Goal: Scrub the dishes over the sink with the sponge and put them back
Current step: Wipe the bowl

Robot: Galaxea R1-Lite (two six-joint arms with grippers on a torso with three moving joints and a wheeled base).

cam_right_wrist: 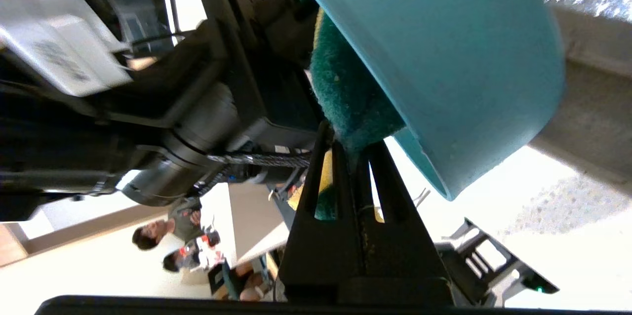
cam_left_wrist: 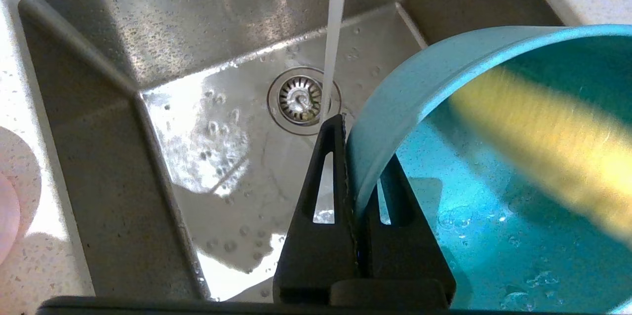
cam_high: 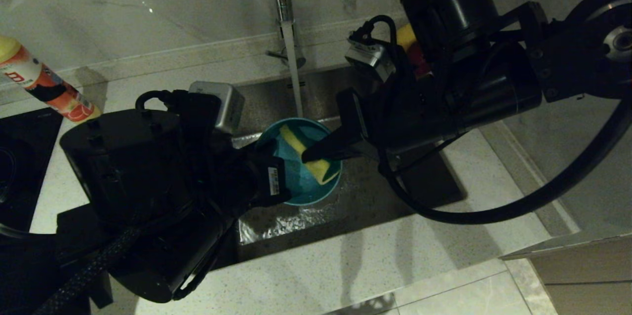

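A light blue bowl hangs tilted over the sink, held by its rim in my left gripper, which is shut on it. One finger lies outside the rim and one inside. My right gripper reaches in from the right, shut on the sponge, whose yellow foam lies across the bowl's inside. In the right wrist view the sponge's green layer presses into the bowl, pinched at my right gripper. The sponge shows as a yellow blur in the left wrist view.
Water runs from the chrome faucet down towards the drain strainer. An orange and white bottle stands on the counter at the far left. A dark cooktop sits beside it. A pale pink dish edge rests on the counter.
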